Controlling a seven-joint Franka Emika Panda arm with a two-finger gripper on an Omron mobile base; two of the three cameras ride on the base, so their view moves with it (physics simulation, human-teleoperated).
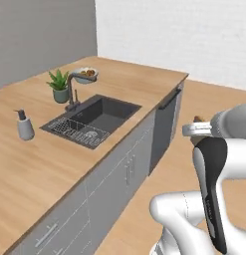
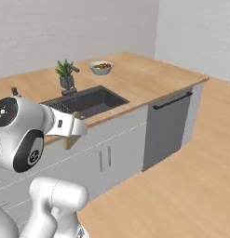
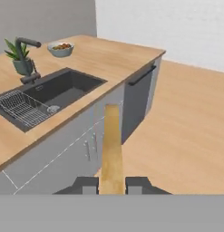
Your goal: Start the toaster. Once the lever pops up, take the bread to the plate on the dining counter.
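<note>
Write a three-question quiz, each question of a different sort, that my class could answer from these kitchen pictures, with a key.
1. True or false: the gripper is shut on the bread, held edge-on between its fingertips.
2. Which item sits nearest the tap? A) the bowl of food B) the potted plant C) the soap dispenser
3. Fill in: a wire rack lies inside the ____ set into the dining counter.

Key
1. True.
2. B: the plant stands right beside the tap; the bowl is farther back, the dispenser off to the side.
3. Sink.
</note>
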